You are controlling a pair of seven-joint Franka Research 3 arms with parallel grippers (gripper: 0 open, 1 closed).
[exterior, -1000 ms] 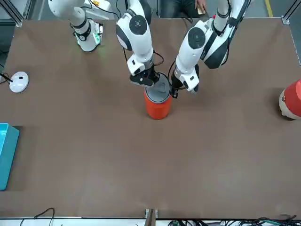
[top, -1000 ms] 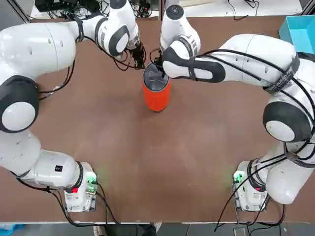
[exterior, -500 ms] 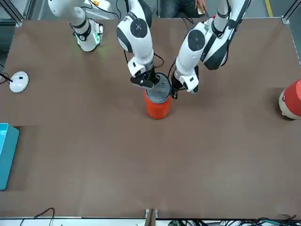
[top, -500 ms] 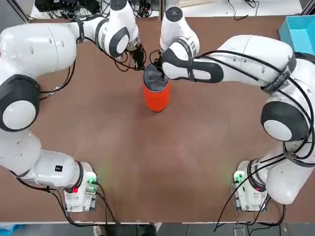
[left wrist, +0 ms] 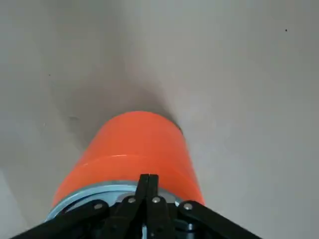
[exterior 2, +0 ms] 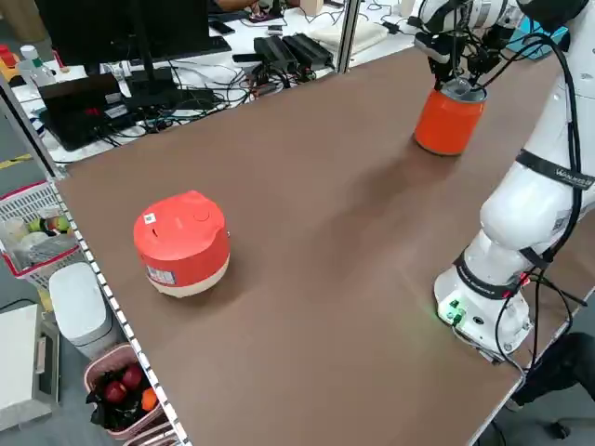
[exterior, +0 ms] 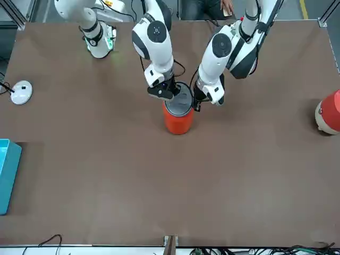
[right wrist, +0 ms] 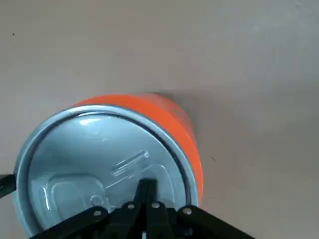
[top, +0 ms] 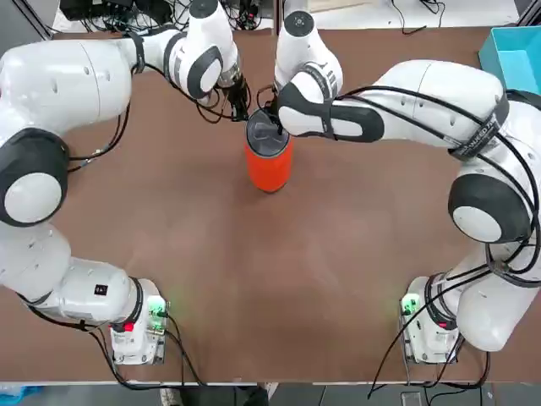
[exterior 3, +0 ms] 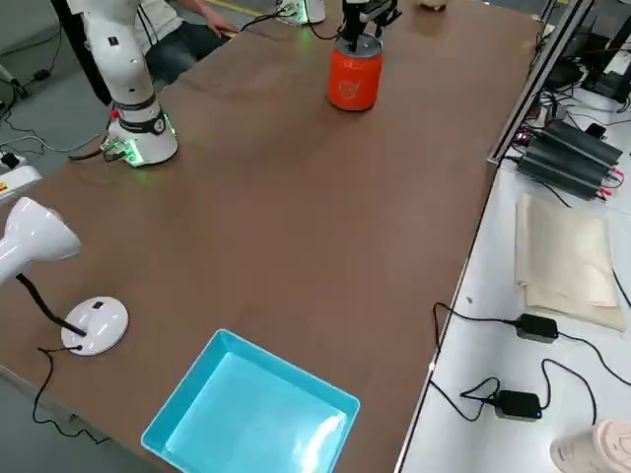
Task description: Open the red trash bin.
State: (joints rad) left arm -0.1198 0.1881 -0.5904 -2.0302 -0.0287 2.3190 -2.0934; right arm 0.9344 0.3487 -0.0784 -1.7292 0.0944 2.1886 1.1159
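Note:
The red trash bin (top: 269, 167) (exterior: 178, 122) (exterior 2: 446, 125) (exterior 3: 353, 81) stands upright at the table's middle, far from the bases. Its silver-grey lid (right wrist: 94, 149) lies flat and closed on top. My right gripper (top: 275, 121) (exterior: 169, 91) (right wrist: 146, 190) is shut, its fingertips resting on the lid near the rim. My left gripper (top: 241, 108) (exterior: 197, 103) (left wrist: 148, 182) is also shut, its tips at the lid's edge on the bin's left side. The orange wall (left wrist: 134, 149) shows just beyond those tips.
A light-blue box (top: 511, 51) (exterior 3: 251, 414) sits at the table's far right corner. A red-and-tan rounded object (exterior: 330, 112) (exterior 2: 182, 243) stands toward the left edge. A white round device (exterior: 21, 92) (exterior 3: 94, 323) lies at the right side.
Both arms have shifted only very slightly around the bin's top. The bin stands where it was and its lid stays down.

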